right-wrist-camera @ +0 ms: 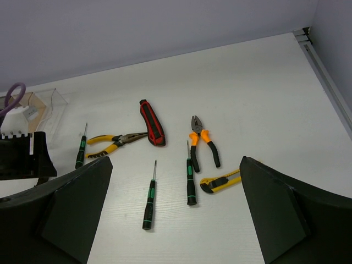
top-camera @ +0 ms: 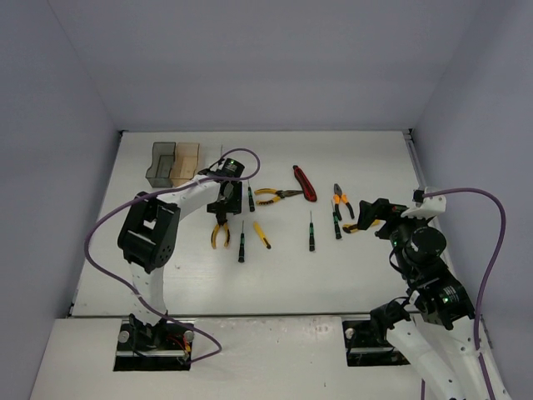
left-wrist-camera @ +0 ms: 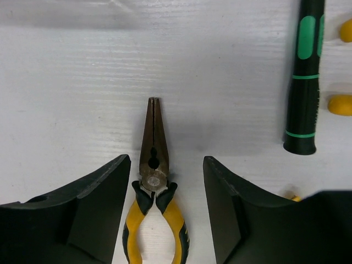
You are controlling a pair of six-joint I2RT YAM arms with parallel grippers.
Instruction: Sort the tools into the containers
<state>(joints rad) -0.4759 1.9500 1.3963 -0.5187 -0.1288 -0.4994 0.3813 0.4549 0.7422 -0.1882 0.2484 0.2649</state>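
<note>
From above, the left hand (top-camera: 221, 218) hangs over the yellow-handled needle-nose pliers (top-camera: 220, 237) on the white tabletop (top-camera: 366, 267), near the translucent plastic bins (top-camera: 172, 164), so picking them up looks like the step in hand. Its wrist view shows the fingers (left-wrist-camera: 104, 203) half apart, straddling the pivot without touching it; the next move calls for lowering and closing. The right wrist view shows the right hand (right-wrist-camera: 175, 165) spread wide and empty.

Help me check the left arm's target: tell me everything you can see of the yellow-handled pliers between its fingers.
The pliers are long-nose: dull grey metal jaws, shut, tapering to a blunt tip, a round pivot rivet, then black collars and yellow grips, seemingly rubbery plastic, slightly spread. They lie flat on the white table, nose pointing away from the left gripper, whose open fingers flank the pivot without touching it.
</note>
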